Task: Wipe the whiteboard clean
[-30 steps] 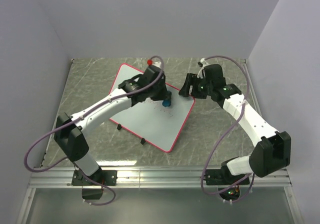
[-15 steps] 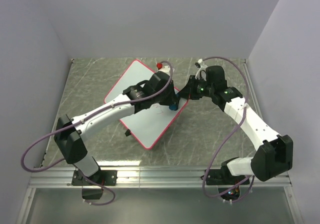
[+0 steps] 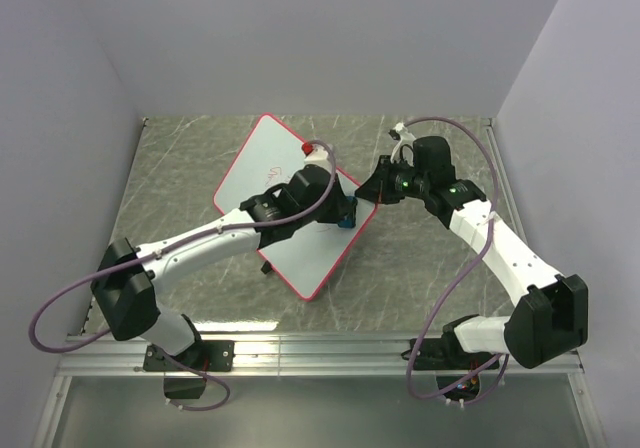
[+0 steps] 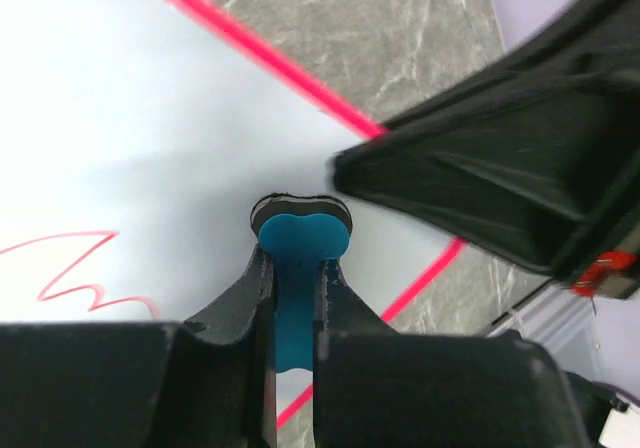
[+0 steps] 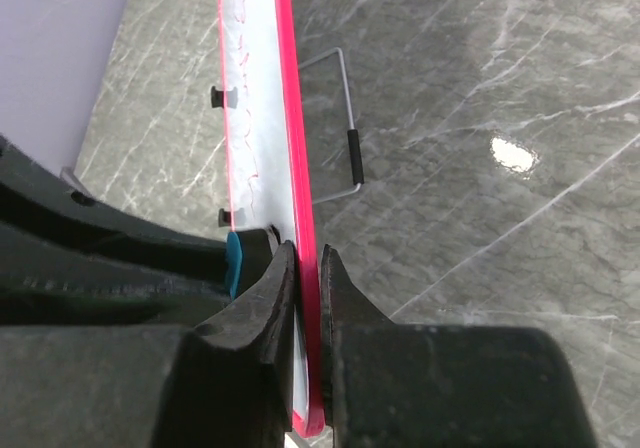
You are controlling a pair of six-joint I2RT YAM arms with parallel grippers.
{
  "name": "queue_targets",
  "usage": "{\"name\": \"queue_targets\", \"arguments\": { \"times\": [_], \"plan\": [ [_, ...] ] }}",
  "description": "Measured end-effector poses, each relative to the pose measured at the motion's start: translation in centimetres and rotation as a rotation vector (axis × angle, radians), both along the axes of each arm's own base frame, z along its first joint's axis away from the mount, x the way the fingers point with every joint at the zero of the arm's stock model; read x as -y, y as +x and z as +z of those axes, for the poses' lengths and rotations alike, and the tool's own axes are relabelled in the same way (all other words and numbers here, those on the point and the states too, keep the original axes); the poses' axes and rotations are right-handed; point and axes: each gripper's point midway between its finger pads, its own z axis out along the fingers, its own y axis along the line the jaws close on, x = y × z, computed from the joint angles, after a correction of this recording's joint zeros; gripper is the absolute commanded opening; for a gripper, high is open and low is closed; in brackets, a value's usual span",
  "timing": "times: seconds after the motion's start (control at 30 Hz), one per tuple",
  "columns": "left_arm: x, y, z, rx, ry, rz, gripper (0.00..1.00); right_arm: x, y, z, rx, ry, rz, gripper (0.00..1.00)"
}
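Red unreadable scribbles on whiteboard

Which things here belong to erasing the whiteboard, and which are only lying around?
For the job: whiteboard, its red scribble, eraser held by left gripper, right gripper clamped on the rim.
Just there: table, purple cables.
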Motion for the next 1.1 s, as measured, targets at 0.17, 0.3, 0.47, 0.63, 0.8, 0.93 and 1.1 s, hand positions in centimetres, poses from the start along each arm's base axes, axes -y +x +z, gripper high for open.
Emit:
{"name": "queue_targets", "arguments": {
  "times": [0.17, 0.3, 0.47, 0.63, 0.8, 0.93, 1.1],
  "plan": [
    [-2.6, 0.7, -2.3, -0.023, -0.042, 0.077, 0.00, 0.3, 0.0, -0.3, 0.010, -0.017, -0.003, 0.00],
    [-6.9, 2.8, -4.8, -0.061, -0.091, 0.192, 0.00, 0.5, 0.3, -0.5, 0.017, -0.033, -0.016, 0.00],
    [-10.7, 4.8, -7.3, -0.080, -0.067, 0.311, 0.00, 0.9, 0.7, -0.5, 0.023, -0.045, -0.047, 0.00],
    [-10.0, 4.7, -7.3, -0.034, 0.003, 0.315, 0.00, 1.1, 0.7, -0.8, 0.016, -0.056, -0.056, 0.00],
    [-7.3, 2.5, -6.4, 0.000, 0.064, 0.204, 0.00, 1.4, 0.7, -1.0, 0.013, -0.070, -0.064, 0.00],
    [-3.9, -1.0, -5.7, -0.008, 0.051, 0.043, 0.00, 1.4, 0.7, -1.0, 0.011, -0.071, -0.064, 0.00],
    [-1.4, -4.7, -5.7, -0.041, 0.028, -0.105, 0.00, 1.4, 0.7, -1.0, 0.009, -0.071, -0.064, 0.00]
  ]
}}
